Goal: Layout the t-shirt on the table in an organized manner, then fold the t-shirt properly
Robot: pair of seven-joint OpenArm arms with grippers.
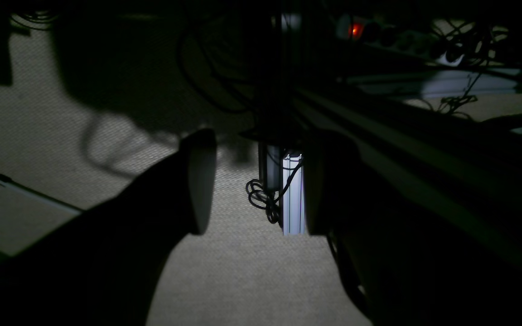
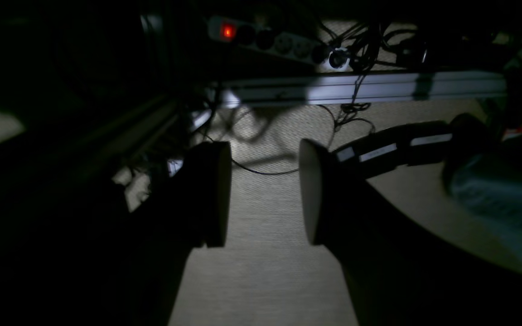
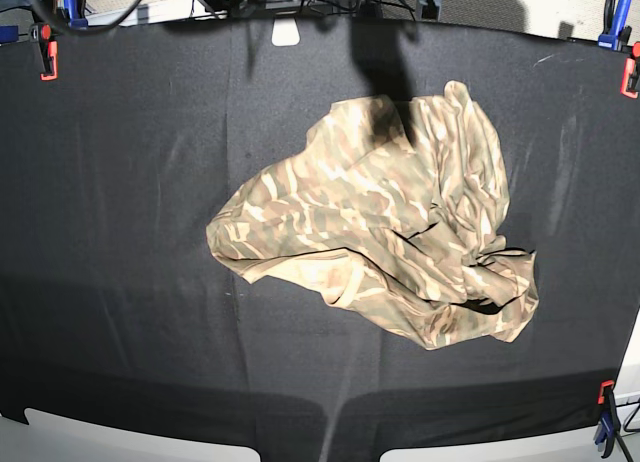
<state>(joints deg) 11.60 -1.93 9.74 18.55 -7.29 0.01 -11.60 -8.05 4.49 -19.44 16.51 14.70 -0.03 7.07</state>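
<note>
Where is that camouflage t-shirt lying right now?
In the base view, the t-shirt lies crumpled on the table, a little right of centre and clear of every edge.

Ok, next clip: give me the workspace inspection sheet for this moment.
Surface: table covered in black cloth, held by red and blue clamps at the edges.
Job's things: t-shirt, camouflage, crumpled in a heap right of centre, not laid out.
Clutter: nothing seen on the cloth besides the shirt.
Grippers: left pincer open, empty; right pincer open, empty; both show in part at the top edge of the base view.
Cables: tangle near a power strip with a red light.
Surroundings: pale carpet, aluminium frame rail.
</note>
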